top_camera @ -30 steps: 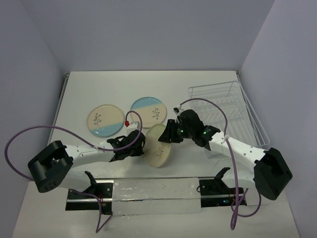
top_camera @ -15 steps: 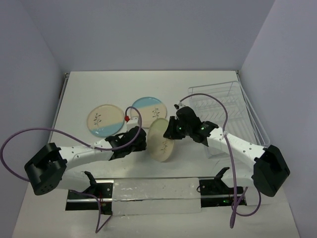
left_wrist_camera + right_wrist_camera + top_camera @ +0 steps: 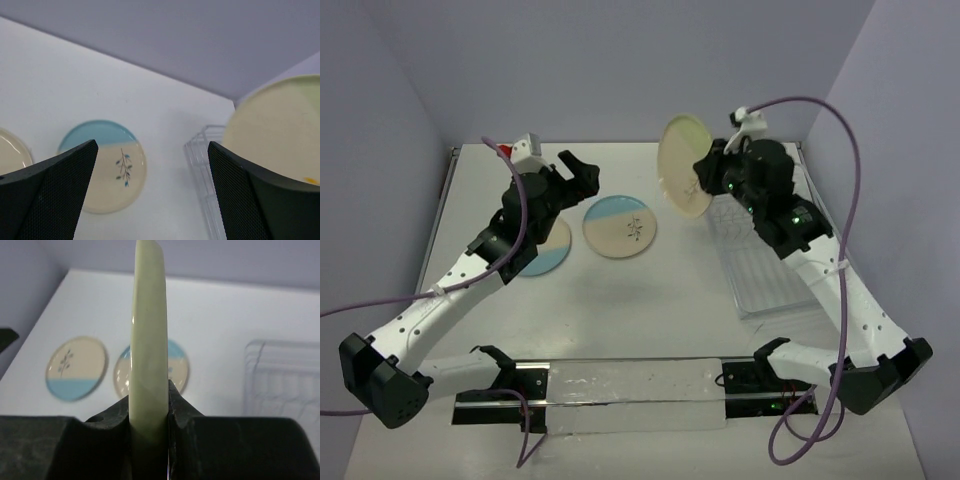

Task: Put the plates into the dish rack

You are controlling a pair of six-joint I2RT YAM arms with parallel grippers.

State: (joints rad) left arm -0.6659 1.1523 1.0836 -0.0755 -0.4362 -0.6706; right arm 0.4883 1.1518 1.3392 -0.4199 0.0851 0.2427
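Observation:
My right gripper (image 3: 712, 182) (image 3: 148, 410) is shut on the rim of the pale green plate (image 3: 684, 165) (image 3: 148, 325). It holds the plate upright in the air over the far left end of the clear dish rack (image 3: 770, 265) (image 3: 282, 375). My left gripper (image 3: 575, 176) (image 3: 152, 195) is open and holds nothing, raised over the two part-blue plates. One blue plate (image 3: 620, 225) (image 3: 107, 167) (image 3: 177, 365) lies flat in full view. The other blue plate (image 3: 548, 250) (image 3: 76, 367) lies partly under my left arm. The green plate (image 3: 275, 125) and the rack (image 3: 200, 155) show at the right of the left wrist view.
Grey walls close in the white table (image 3: 620, 310) on three sides. A metal rail (image 3: 620, 372) carrying both arm bases runs along the near edge. Purple cables (image 3: 840, 150) loop off each arm.
My left gripper opened and rose toward the far left. My right gripper lifted the plate from low mid-table up to the back right over the rack.

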